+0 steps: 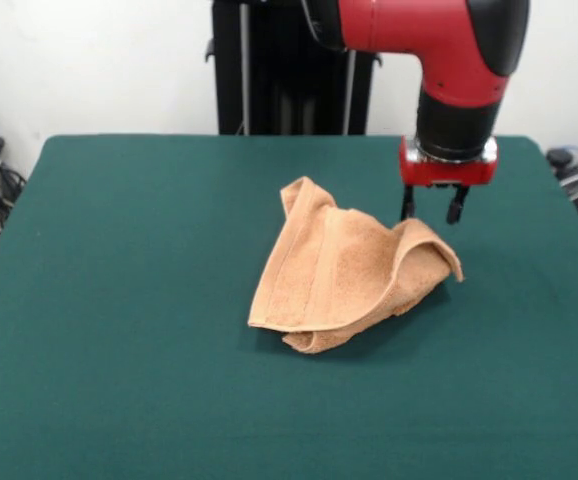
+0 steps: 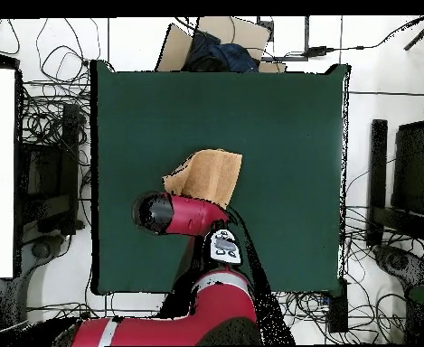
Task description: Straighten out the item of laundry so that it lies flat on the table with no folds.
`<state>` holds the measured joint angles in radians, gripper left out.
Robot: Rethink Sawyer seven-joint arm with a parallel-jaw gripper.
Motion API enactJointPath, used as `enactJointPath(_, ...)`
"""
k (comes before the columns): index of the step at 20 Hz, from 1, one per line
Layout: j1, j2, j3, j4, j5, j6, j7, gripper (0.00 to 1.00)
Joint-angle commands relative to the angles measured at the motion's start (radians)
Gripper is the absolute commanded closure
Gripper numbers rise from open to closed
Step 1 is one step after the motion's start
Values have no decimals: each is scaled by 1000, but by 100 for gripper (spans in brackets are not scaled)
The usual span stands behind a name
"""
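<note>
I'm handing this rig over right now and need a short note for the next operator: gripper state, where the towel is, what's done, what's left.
Gripper: open, empty, hanging just above the towel's raised corner on the front view's right side.
Towel: near the middle of the green table, crumpled, with layers folded over one another and one corner standing up.
Done: nothing visible yet; the towel is not flat.
Left: probably grasp the raised corner, pull the folds open and spread the towel flat.

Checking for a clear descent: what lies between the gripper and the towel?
Nothing: in the front view the gripper hangs open just above the towel's raised fold.
</note>
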<state>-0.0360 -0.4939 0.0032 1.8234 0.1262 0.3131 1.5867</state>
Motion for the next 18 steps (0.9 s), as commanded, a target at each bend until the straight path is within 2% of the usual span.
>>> enactJointPath(1, 18, 3, 26, -12, -15, -69, 176, 0)
enactJointPath(12, 9, -11, 33, 28, 23, -41, 206, 0)
enactJointPath(18, 34, -103, 12, 88, 31, 2, 227, 0)
